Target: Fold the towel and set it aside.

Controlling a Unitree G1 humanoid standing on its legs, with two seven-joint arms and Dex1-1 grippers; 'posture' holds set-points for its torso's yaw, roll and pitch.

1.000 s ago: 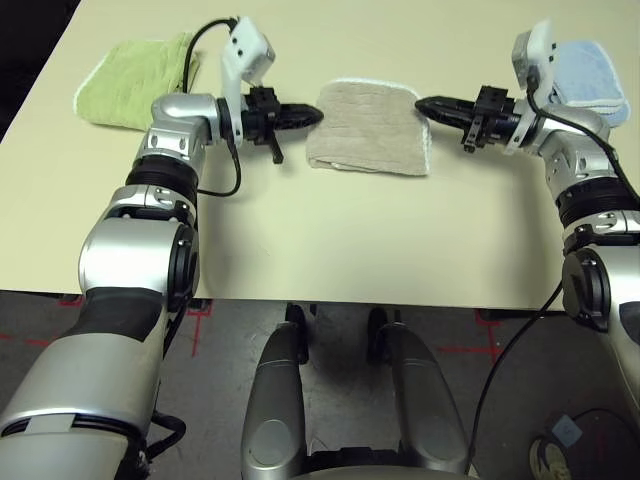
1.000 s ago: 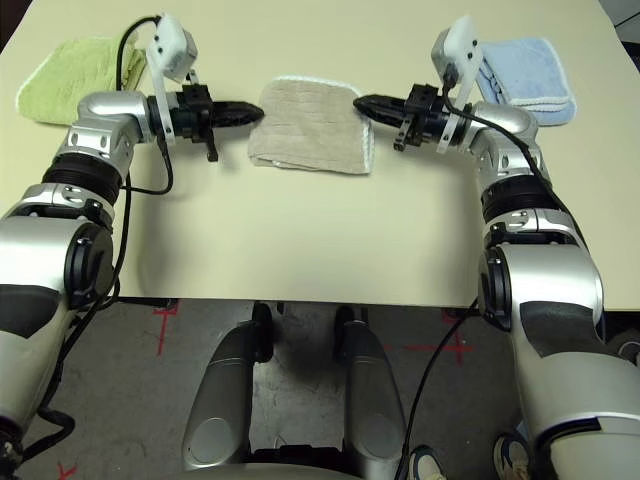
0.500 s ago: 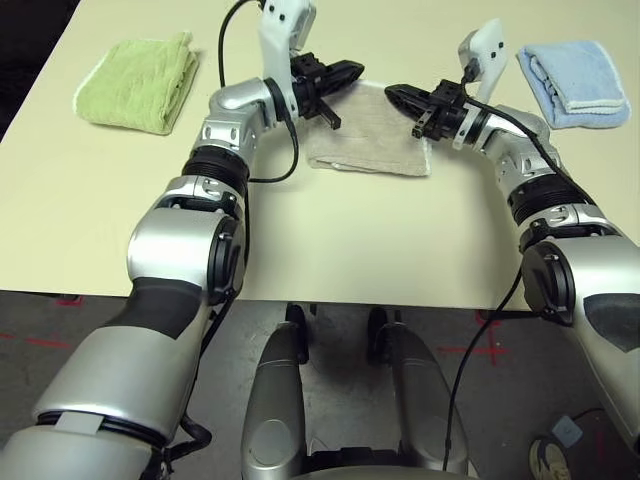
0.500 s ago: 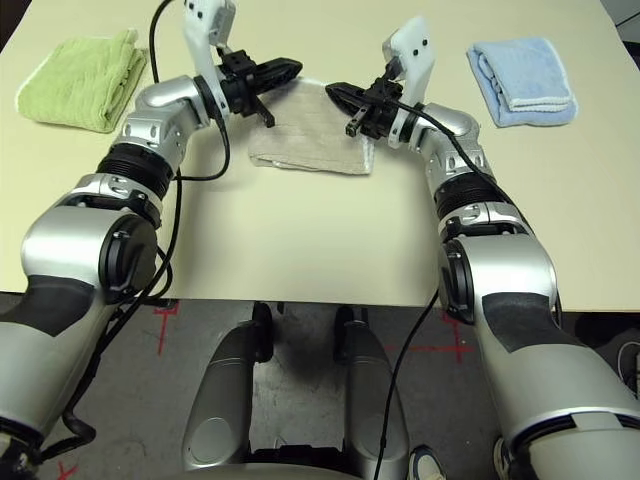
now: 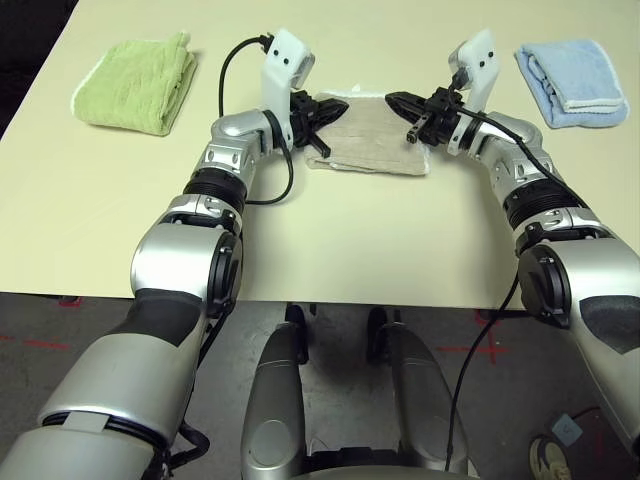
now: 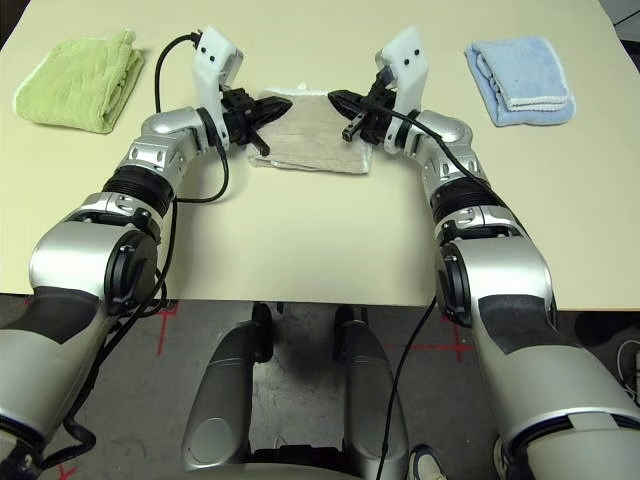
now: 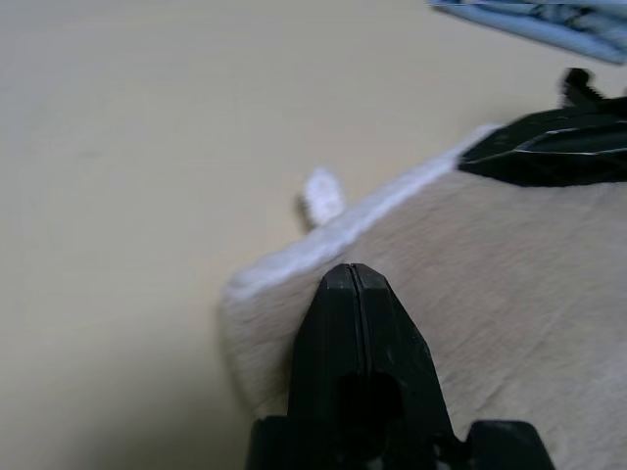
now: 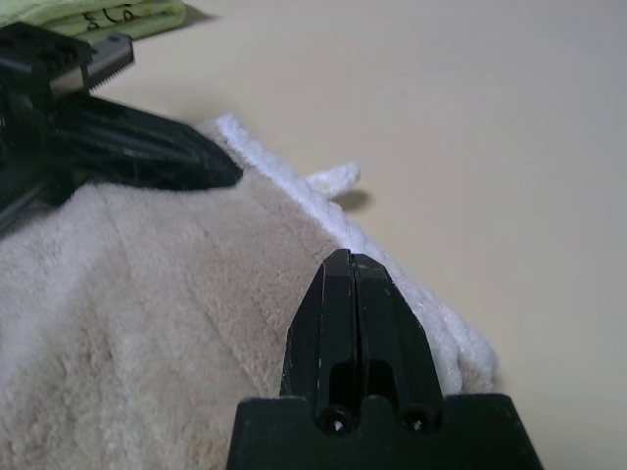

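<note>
- Currently: towel (image 5: 368,146) lies folded on table (image 5: 330,240) at centre far side, between green towel (image 5: 135,82) and blue towel (image 5: 573,82), well apart from both.
- L gripper (image 5: 340,106) clenched, nothing in it; tip over towel's far-left corner. Wrist view: shut tip sits at the white edging, small tag (image 7: 321,195) just beyond.
- R gripper (image 5: 392,99) also clenched, empty; tip over far-right corner, near edging.
- Judgement: fold looks done or nearly so; set-aside not yet done.
- Risk 1: jaws shut. If they come down as is, they can only press or shove cloth, no grasp. Cause: no re-opening before contact.
- Risk 2: pinch takes top layer only, so fold peels open on lift. Cause: tips landing on the upper face, not round the edge of the stack.
- Risk 3: tips point toward each other, close over the far edge; inward travel could bunch cloth or knock fingers together.
- Risk 4: uneven lift L vs R, so towel sags, fold slips.
- Risk 5: placing onto green or blue towel by mistake; keep to bare table.
</note>
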